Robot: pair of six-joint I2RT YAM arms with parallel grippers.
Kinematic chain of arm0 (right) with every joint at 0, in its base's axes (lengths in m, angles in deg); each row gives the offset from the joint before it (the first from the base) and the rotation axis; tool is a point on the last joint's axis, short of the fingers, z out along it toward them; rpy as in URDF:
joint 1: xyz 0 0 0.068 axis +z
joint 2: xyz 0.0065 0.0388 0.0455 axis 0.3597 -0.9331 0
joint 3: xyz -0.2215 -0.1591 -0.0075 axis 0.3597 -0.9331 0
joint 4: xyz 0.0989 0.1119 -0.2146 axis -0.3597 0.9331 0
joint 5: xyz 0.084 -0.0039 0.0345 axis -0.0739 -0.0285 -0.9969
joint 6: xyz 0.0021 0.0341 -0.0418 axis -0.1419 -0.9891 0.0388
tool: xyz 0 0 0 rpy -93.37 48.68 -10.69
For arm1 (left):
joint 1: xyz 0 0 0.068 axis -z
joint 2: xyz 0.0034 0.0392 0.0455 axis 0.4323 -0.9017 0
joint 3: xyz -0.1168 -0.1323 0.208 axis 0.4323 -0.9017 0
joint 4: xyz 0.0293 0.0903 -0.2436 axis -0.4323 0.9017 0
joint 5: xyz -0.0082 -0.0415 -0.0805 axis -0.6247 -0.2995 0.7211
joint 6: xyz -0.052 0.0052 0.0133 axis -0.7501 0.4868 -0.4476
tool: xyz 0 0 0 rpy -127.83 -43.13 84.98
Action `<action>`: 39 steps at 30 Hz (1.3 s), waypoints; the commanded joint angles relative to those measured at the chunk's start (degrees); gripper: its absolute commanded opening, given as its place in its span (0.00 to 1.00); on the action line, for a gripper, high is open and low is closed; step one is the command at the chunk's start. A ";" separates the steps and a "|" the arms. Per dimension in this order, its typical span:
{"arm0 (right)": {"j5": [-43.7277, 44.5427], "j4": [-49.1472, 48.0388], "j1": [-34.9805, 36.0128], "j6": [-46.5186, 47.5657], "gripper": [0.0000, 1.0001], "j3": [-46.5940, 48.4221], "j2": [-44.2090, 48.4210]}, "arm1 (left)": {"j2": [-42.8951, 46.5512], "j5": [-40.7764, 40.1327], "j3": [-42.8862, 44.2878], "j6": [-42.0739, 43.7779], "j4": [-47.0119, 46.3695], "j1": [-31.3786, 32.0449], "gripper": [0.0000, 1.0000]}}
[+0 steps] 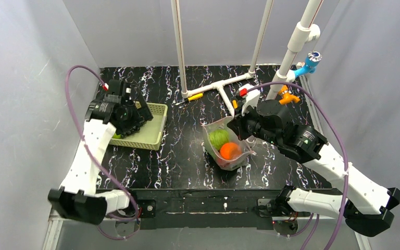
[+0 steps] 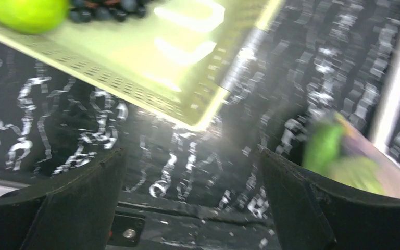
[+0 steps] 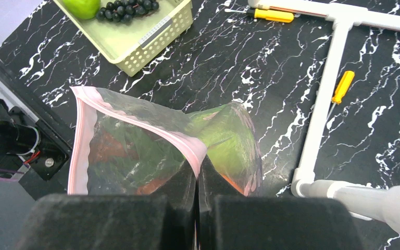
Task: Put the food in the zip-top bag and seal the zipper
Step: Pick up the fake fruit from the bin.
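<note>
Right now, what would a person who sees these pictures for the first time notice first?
The clear zip-top bag in the middle of the black table, its mouth open, with the right jaws shut on its pinkish zipper. Inside it show an orange and green food. To the left, the pale green basket holds a green apple and dark grapes.

The black, white-veined table [image 1: 187, 156] carried a pale green basket [image 1: 155, 136] at nine o'clock, the zip-top bag [image 1: 209, 137] near centre, and white piping [image 1: 224, 85] and a yellow screwdriver [image 1: 194, 97] at twelve.
</note>
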 commanded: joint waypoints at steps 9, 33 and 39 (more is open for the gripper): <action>2.69 -3.76 -0.22 1.41 0.01 0.84 0.92 | -11.08 -26.19 -7.99 11.24 -14.64 -13.33 0.98; 5.50 8.15 -0.19 -8.03 0.01 12.67 -7.04 | -32.96 -17.73 -8.44 12.82 -23.40 -22.53 0.88; 5.56 7.56 -0.22 -8.05 0.01 13.50 -7.60 | -35.98 -16.80 -6.88 12.16 -21.47 -22.74 0.95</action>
